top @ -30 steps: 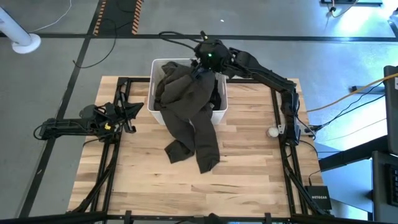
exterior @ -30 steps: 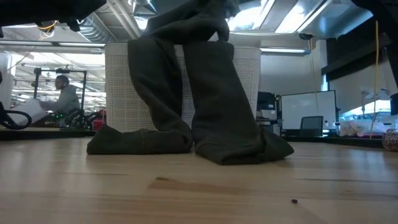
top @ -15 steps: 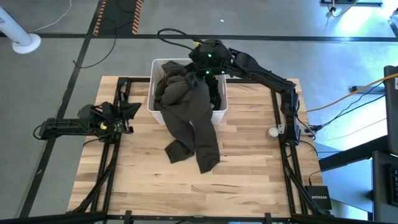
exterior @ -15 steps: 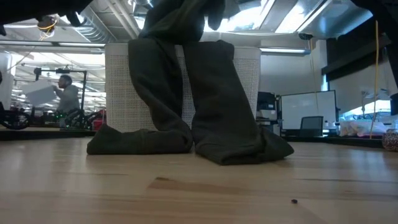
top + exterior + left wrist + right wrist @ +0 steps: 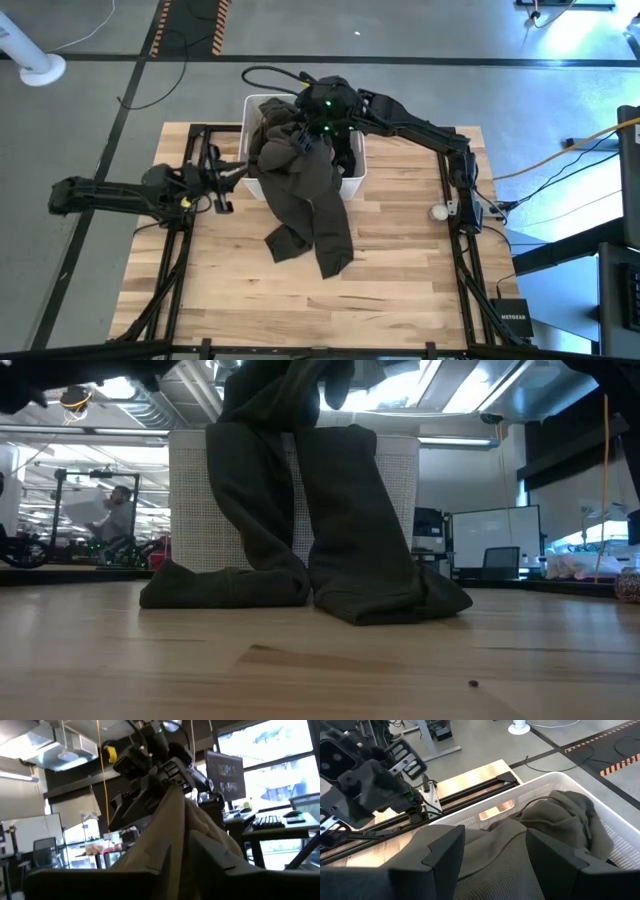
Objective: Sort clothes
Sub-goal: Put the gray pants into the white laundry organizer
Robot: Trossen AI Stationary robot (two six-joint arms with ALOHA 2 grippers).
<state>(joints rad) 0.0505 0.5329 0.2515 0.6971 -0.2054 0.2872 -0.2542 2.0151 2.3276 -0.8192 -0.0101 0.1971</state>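
Over the far middle of the wooden table (image 5: 400, 290), the right gripper (image 5: 312, 122) hangs above the white bin (image 5: 352, 180), its jaws pinching the dark olive-green garment (image 5: 310, 205), which drapes out over the bin's near wall and trails onto the boards. Black clothing (image 5: 345, 155) shows inside the bin. The left gripper (image 5: 228, 175) sits at the table's left edge, just beside the hanging garment, jaws barely open. No writing on the bin or clothes can be read. Beyond the table lie grey floor with striped tape, desks, monitors, and a person (image 5: 118, 510) far off.
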